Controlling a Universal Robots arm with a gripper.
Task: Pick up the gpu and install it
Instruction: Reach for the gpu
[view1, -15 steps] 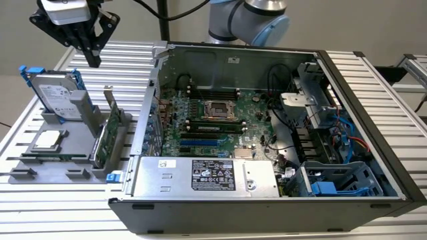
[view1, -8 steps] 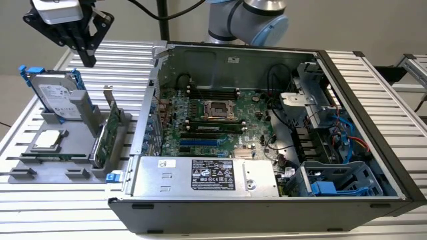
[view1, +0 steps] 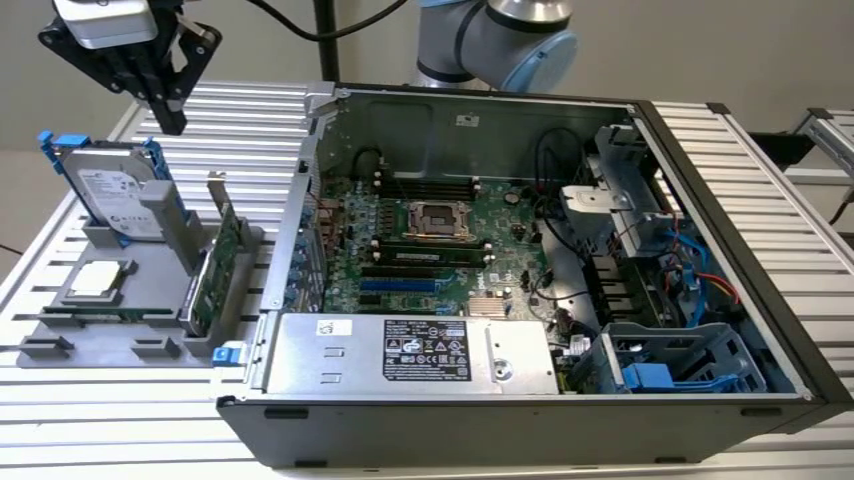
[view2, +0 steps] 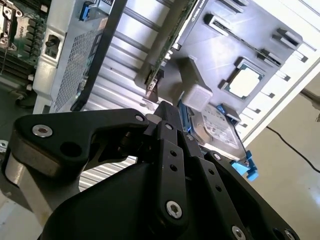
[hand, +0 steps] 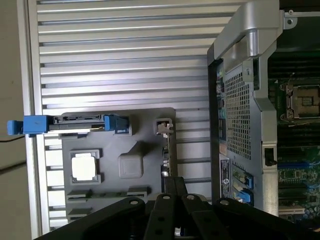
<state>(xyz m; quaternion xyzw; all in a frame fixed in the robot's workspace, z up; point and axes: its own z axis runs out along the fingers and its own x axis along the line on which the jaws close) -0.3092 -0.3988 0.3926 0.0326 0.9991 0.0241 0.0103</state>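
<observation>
The gpu (view1: 214, 262) stands on edge in a grey holder tray (view1: 147, 300) on the exterior view's left, its green board upright and its silver bracket (view1: 216, 190) at the far end. My gripper (view1: 172, 122) hangs high above the gpu, shut and holding nothing. In the first wrist view the gripper (hand: 175, 182) is over the near end of the gpu (hand: 165, 155), which shows edge-on. In the second wrist view the black fingers (view2: 172, 145) lie pressed together, with the gpu (view2: 170, 47) beyond them.
A silver hard drive (view1: 114, 190) with blue rails stands in the same tray, and a square processor chip (view1: 98, 280) lies flat near it. The open computer case (view1: 721, 260) sits to the exterior view's right, showing its motherboard (view1: 427, 250) and power supply (view1: 400, 352).
</observation>
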